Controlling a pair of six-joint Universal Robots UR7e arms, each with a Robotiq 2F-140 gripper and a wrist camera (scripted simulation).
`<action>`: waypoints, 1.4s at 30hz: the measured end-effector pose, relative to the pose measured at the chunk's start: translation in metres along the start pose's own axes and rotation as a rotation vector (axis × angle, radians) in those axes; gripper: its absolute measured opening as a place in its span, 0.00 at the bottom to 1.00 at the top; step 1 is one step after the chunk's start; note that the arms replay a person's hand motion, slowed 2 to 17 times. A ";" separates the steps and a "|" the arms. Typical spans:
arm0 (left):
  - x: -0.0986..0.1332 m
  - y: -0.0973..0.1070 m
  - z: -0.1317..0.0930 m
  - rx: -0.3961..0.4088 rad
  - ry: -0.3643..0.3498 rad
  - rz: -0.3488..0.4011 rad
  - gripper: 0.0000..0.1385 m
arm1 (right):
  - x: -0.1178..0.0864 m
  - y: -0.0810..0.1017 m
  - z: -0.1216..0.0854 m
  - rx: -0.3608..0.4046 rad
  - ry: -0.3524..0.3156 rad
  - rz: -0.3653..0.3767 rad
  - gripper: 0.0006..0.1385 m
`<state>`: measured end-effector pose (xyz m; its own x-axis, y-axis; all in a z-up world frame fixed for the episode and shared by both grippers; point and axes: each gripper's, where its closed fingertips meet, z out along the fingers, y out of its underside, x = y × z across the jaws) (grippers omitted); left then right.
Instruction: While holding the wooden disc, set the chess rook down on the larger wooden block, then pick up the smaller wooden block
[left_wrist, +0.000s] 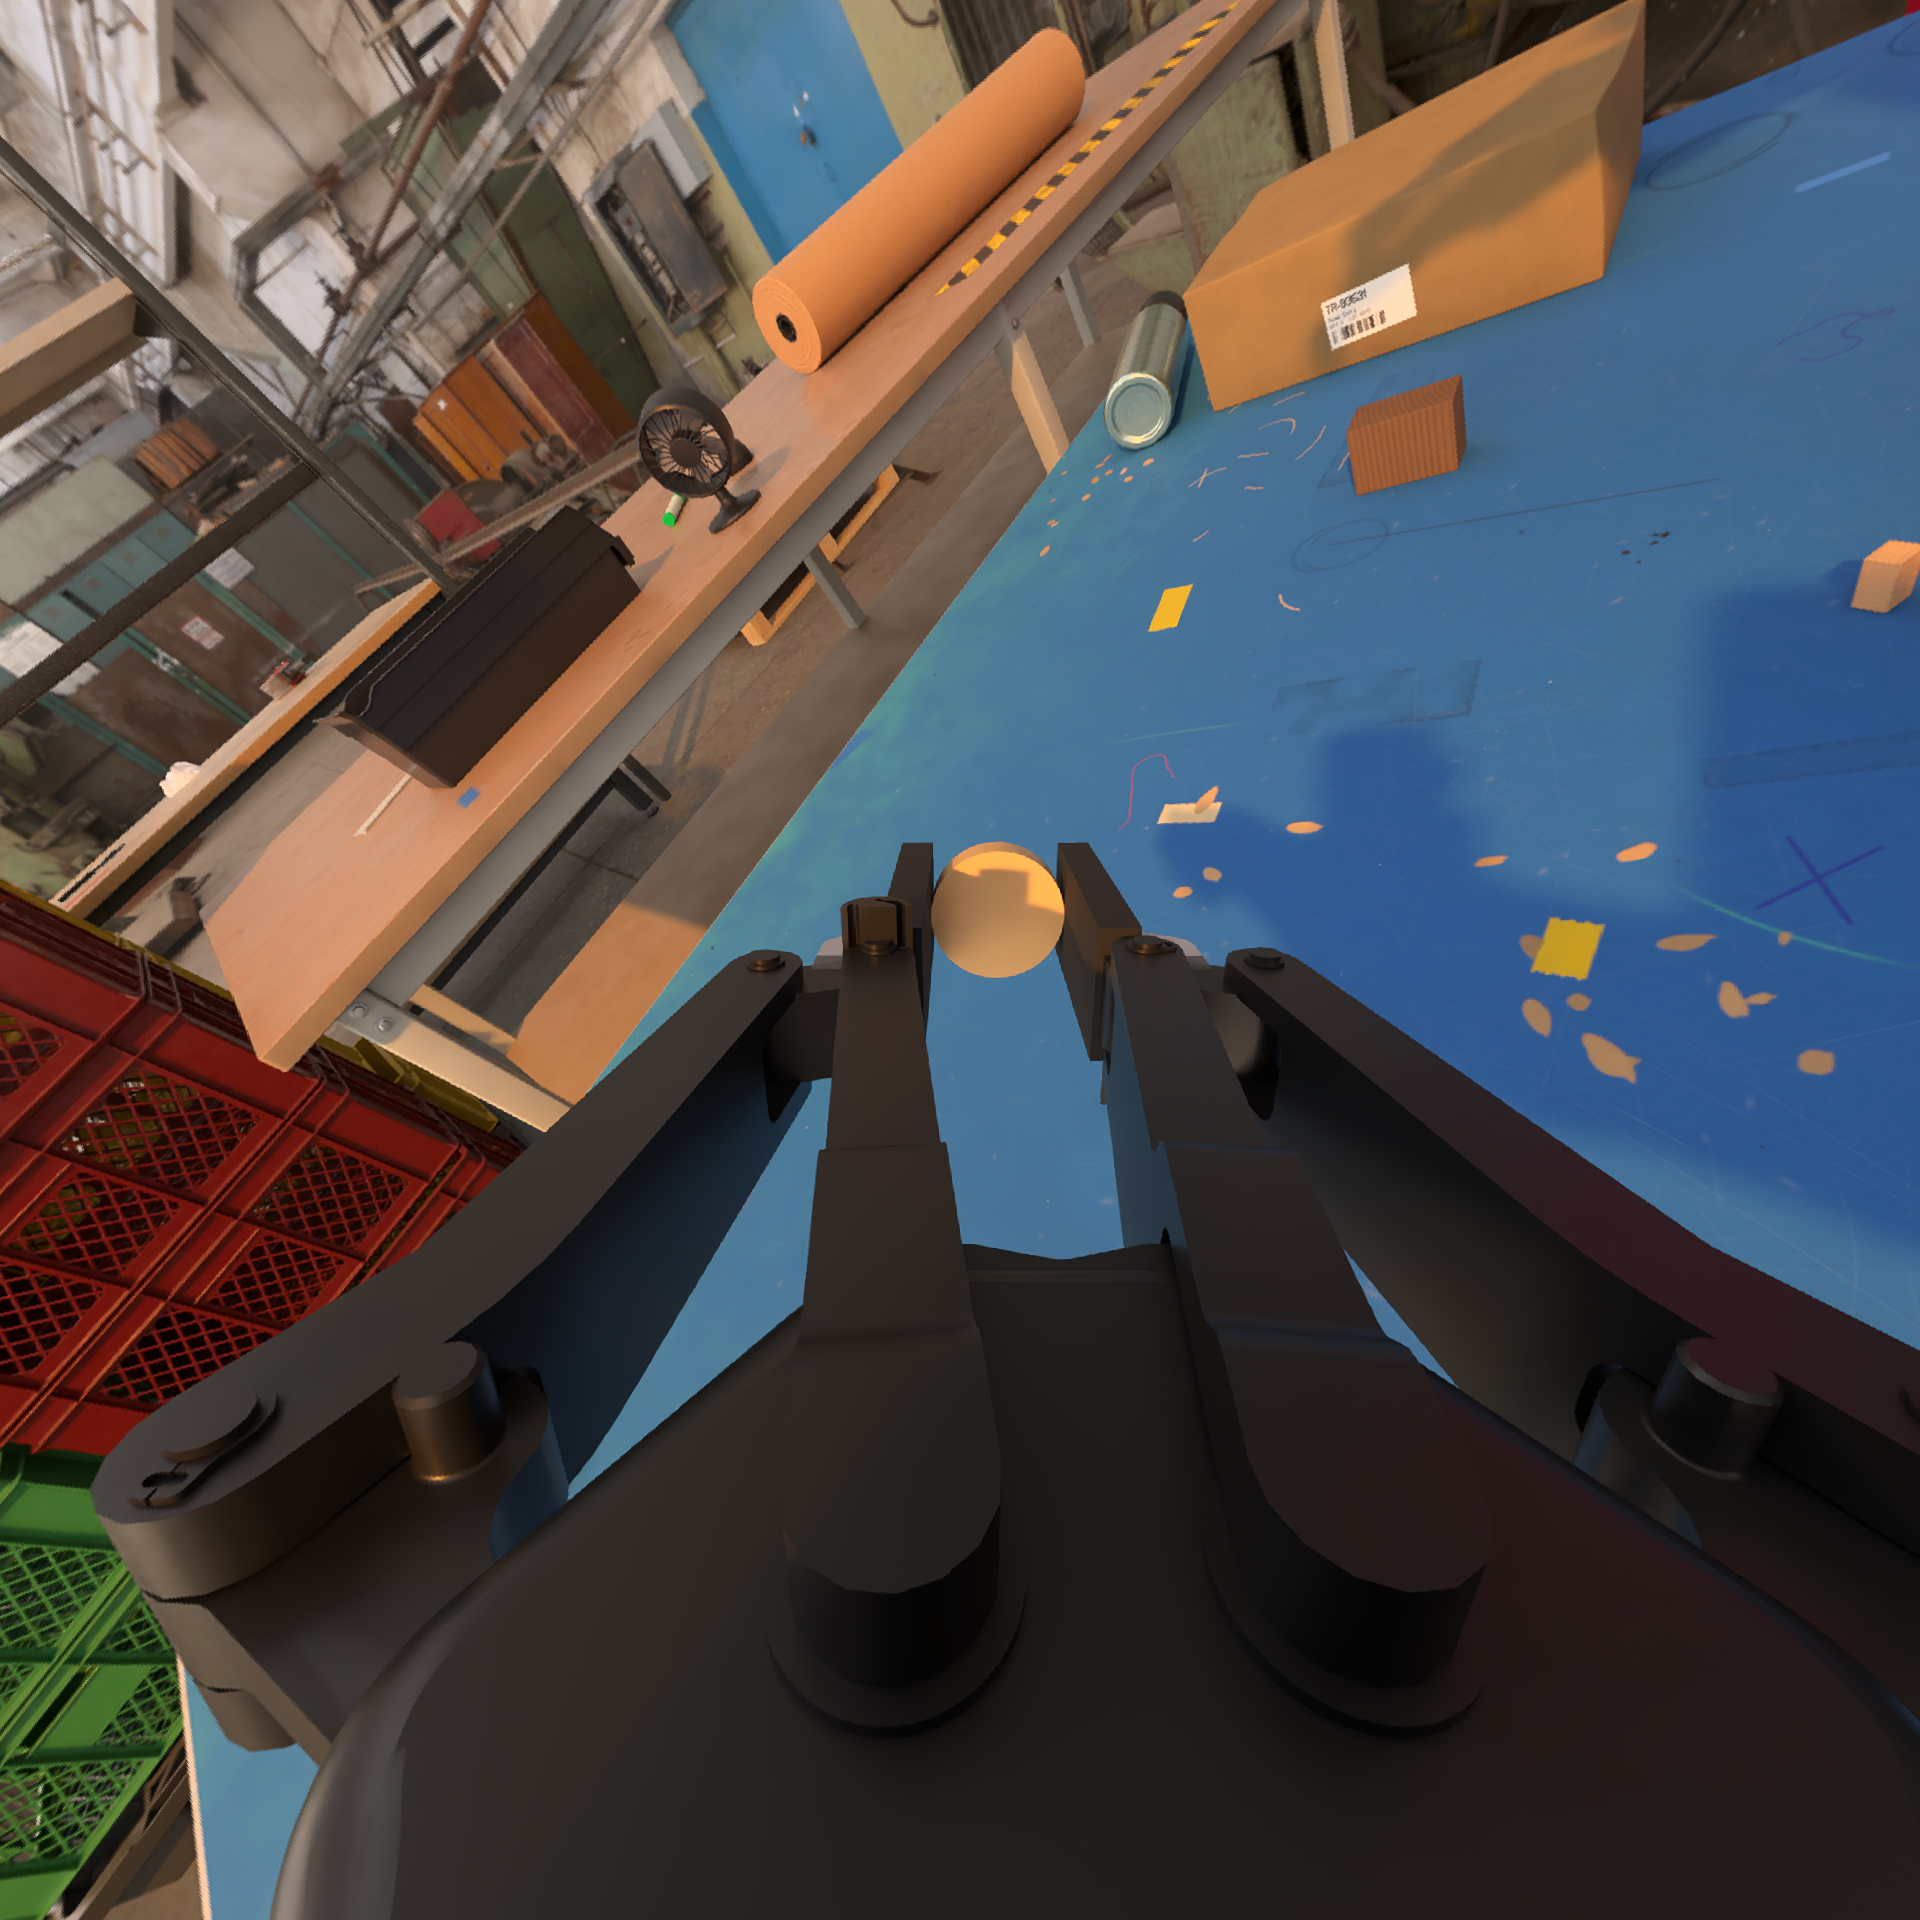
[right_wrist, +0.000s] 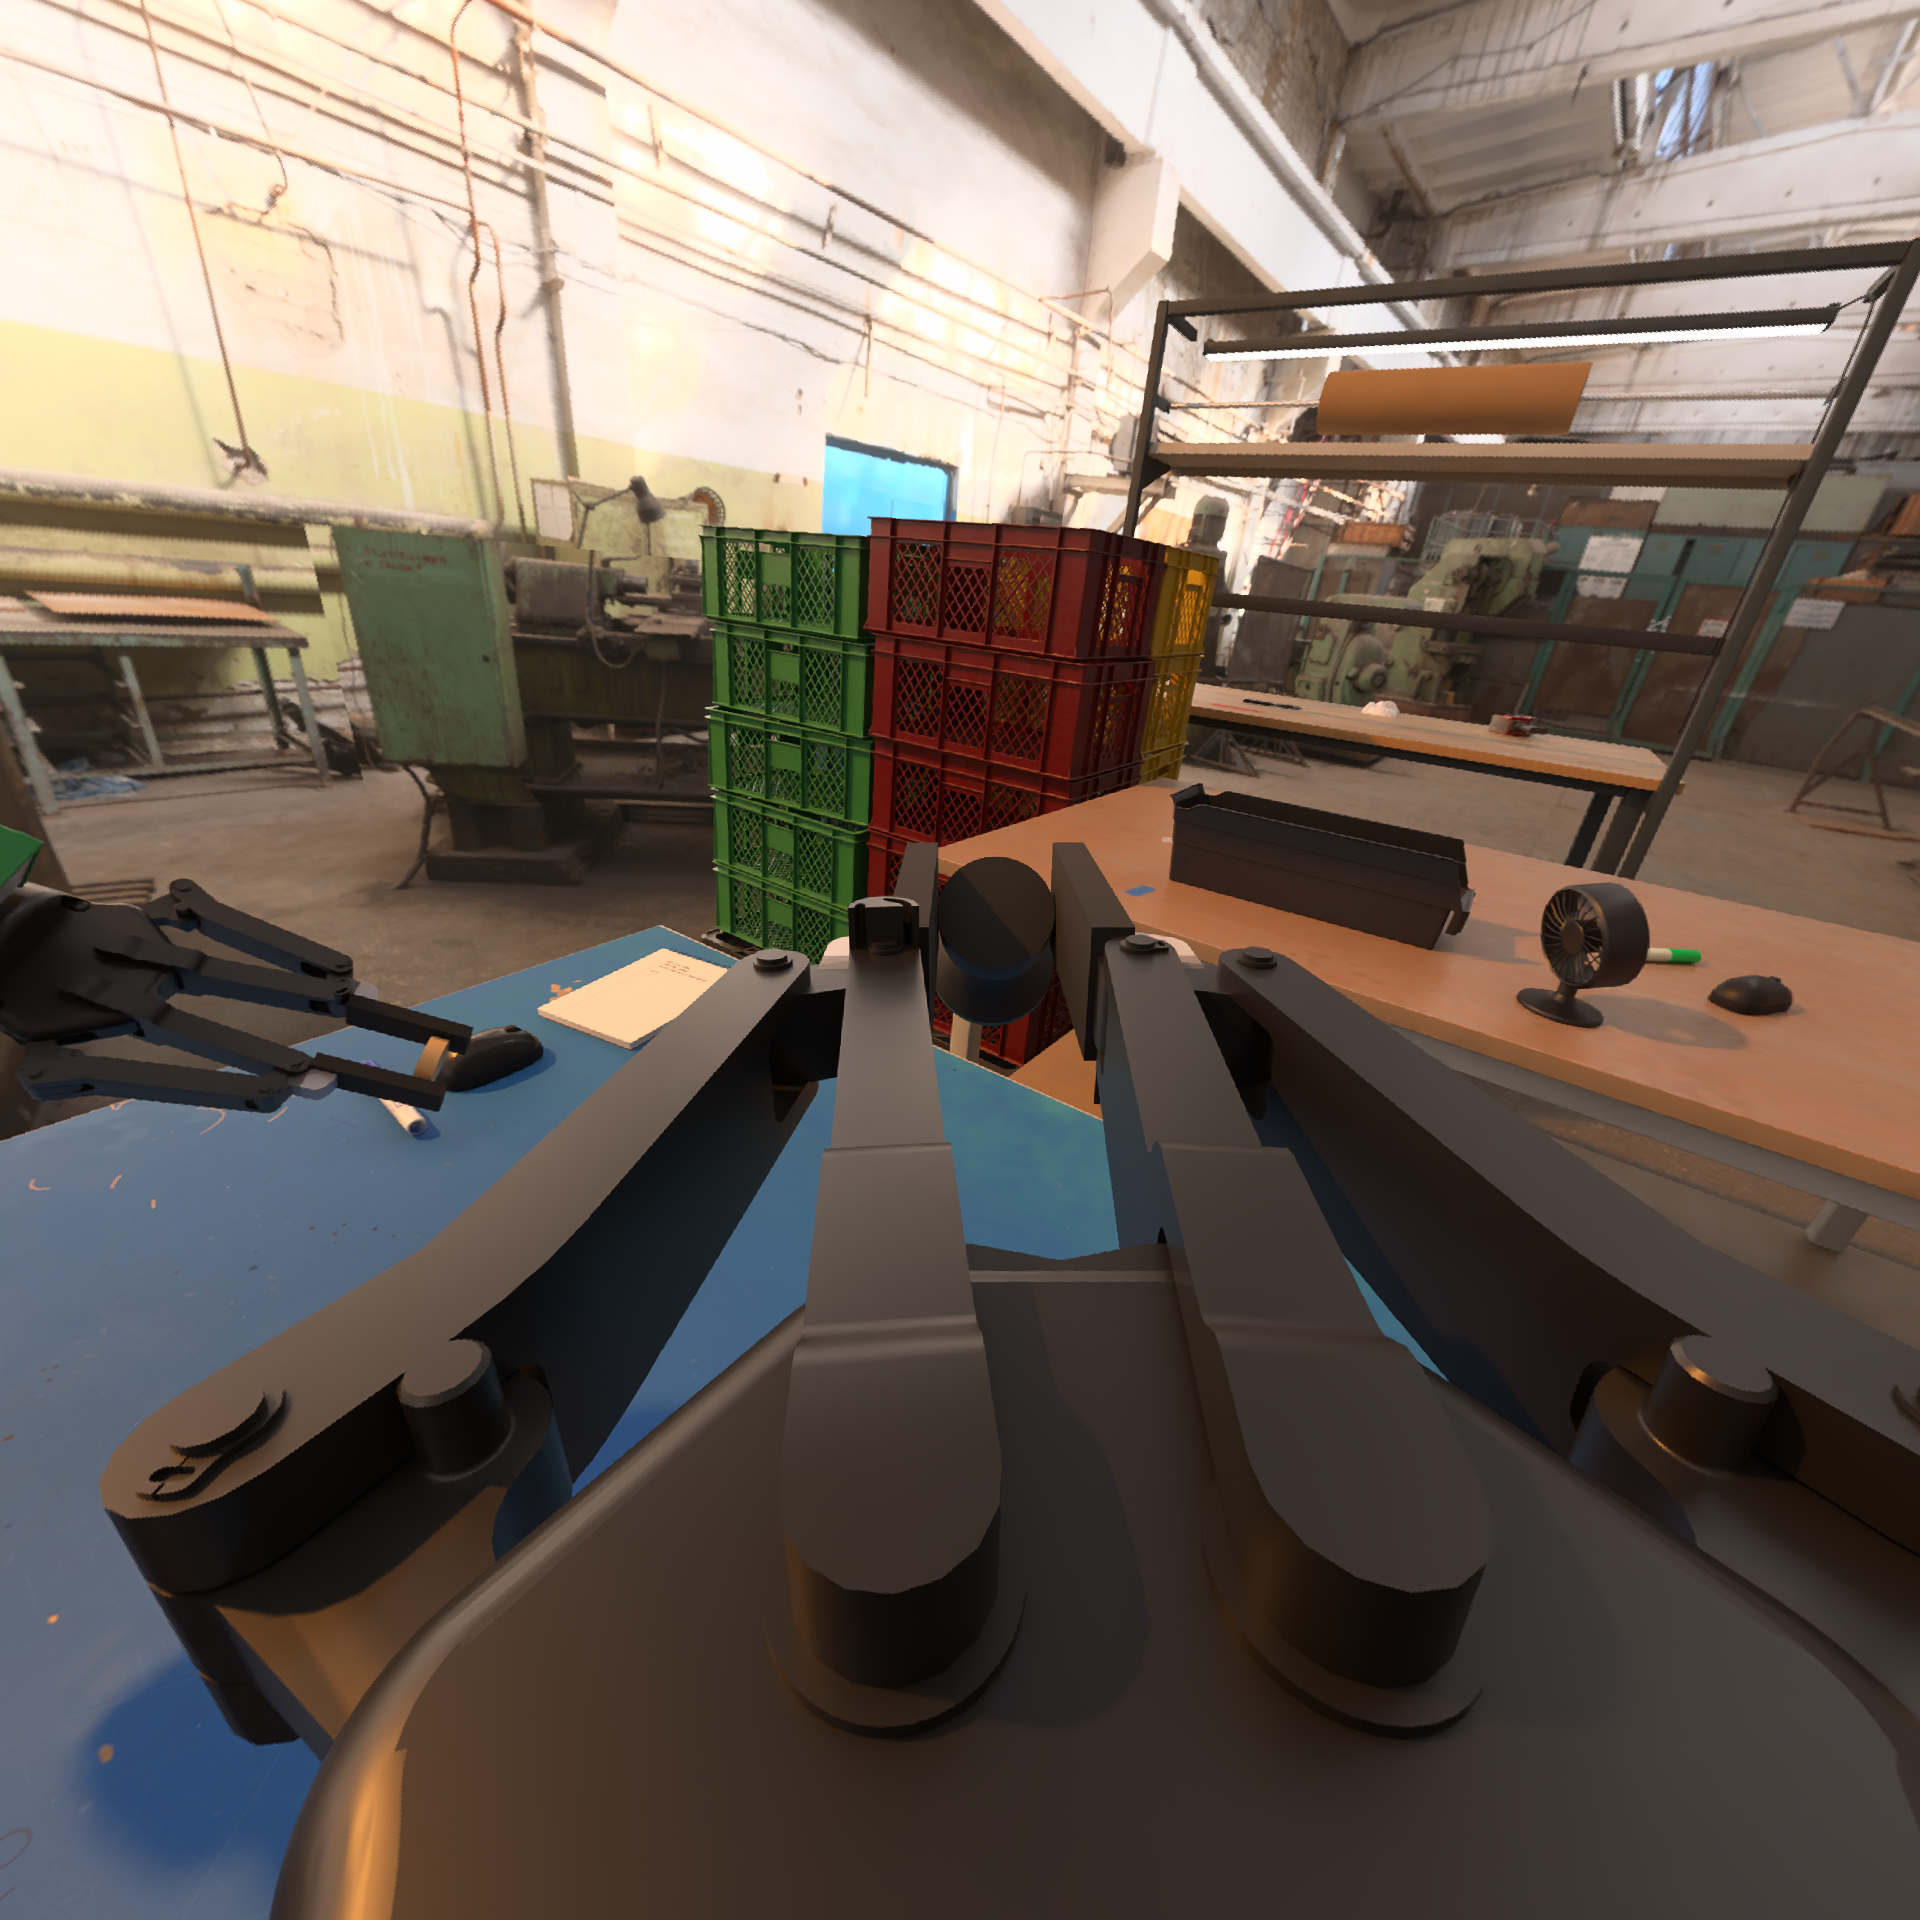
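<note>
While the left gripper is clenching the wooden disc above the blue table, near its left edge, the right gripper is gripping the dark chess rook, raised over the table's far edge. Step in hand, by my reading: carrying the rook; nothing set down yet. Ribbed larger wooden block is sitting toward the far side, just in front of the cardboard box and near the metal can. Smaller wooden block is lying nearer the right edge, well apart. Next move calls for swinging the rook over the larger block and lowering it upright before releasing.
</note>
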<state>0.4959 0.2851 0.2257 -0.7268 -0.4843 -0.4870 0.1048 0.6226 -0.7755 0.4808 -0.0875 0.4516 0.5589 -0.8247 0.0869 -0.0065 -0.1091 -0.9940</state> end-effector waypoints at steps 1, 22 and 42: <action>0.000 0.001 0.000 -0.005 -0.002 0.001 0.23 | 0.002 -0.001 0.000 0.000 0.004 -0.001 0.21; 0.007 0.015 0.012 -0.053 0.025 -0.003 0.23 | 0.043 -0.043 -0.001 0.019 0.072 -0.055 0.21; 0.009 0.029 0.020 -0.093 0.043 -0.015 0.23 | 0.076 -0.098 -0.018 0.114 0.142 -0.084 0.21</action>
<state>0.5060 0.2863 0.1910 -0.7563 -0.4684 -0.4568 0.0316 0.6712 -0.7406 0.5091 -0.1488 0.5568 0.4310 -0.8862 0.1700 0.1331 -0.1239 -0.9833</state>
